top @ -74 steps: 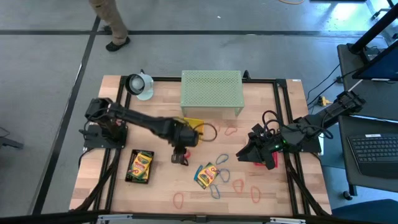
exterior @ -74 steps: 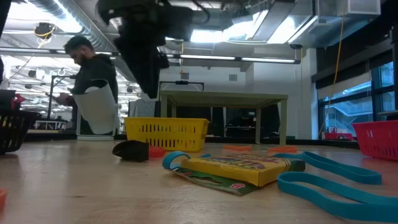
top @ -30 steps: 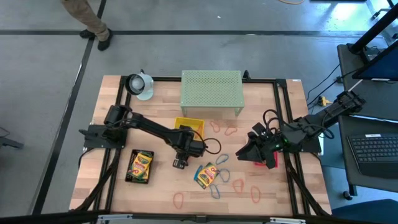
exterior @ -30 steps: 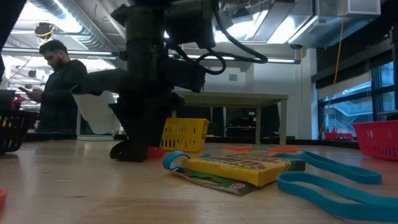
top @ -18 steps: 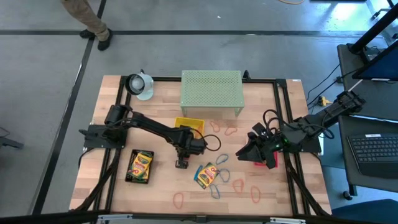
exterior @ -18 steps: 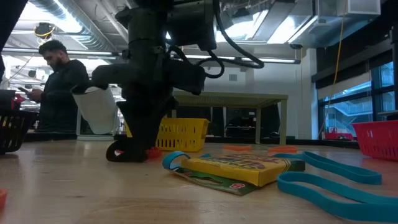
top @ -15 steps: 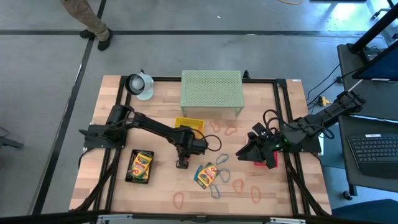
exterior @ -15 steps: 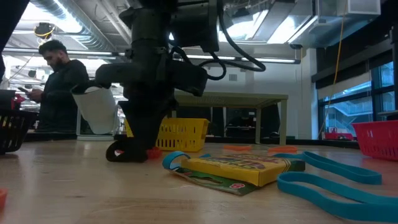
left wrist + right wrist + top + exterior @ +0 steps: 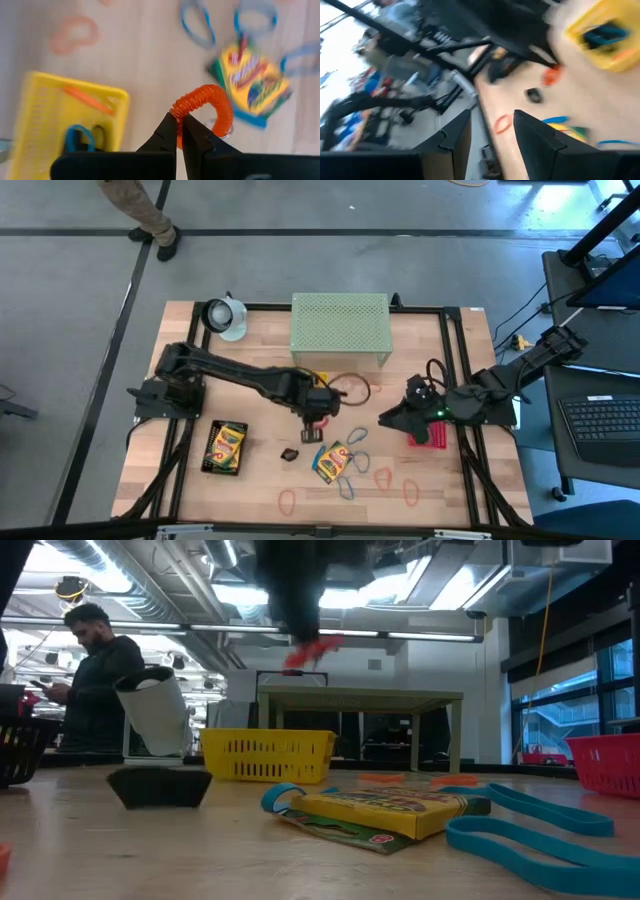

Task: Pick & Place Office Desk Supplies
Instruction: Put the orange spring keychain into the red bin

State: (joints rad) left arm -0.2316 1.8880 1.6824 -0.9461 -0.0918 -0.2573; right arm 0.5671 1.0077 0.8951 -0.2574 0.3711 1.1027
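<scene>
My left gripper (image 9: 312,429) hangs above the table's middle, shut on an orange-red coiled loop (image 9: 216,106); the low view shows that loop (image 9: 310,648) high above the table. A small black clip (image 9: 289,453) lies flat on the wood just near of it. One yellow-green crayon box (image 9: 333,462) lies among blue loops (image 9: 346,483). Another crayon box (image 9: 226,447) sits in a black tray at the left. My right gripper (image 9: 492,145) stands open over the pink tray (image 9: 430,437), holding nothing. My left gripper pinches one end of the coiled loop (image 9: 176,111) between its two fingertips (image 9: 169,131), coming from above and pointing steeply down. The coil arcs away from the tips in a half ring, lifted clear of the table.
The yellow mesh tray (image 9: 60,125) holds a blue loop and an orange piece, and lies just far of my left gripper. The pale green mesh shelf (image 9: 340,330) stands at the far middle, a white cup (image 9: 226,317) at the far left. Red loops (image 9: 287,500) lie near the front edge.
My left gripper has taken hold of the coiled loop beside the black clip and risen, drifting a little toward the far right; the loop is now lifted clear. The black clip stays on the table, shifted slightly toward the near edge. My right gripper has tipped a little.
</scene>
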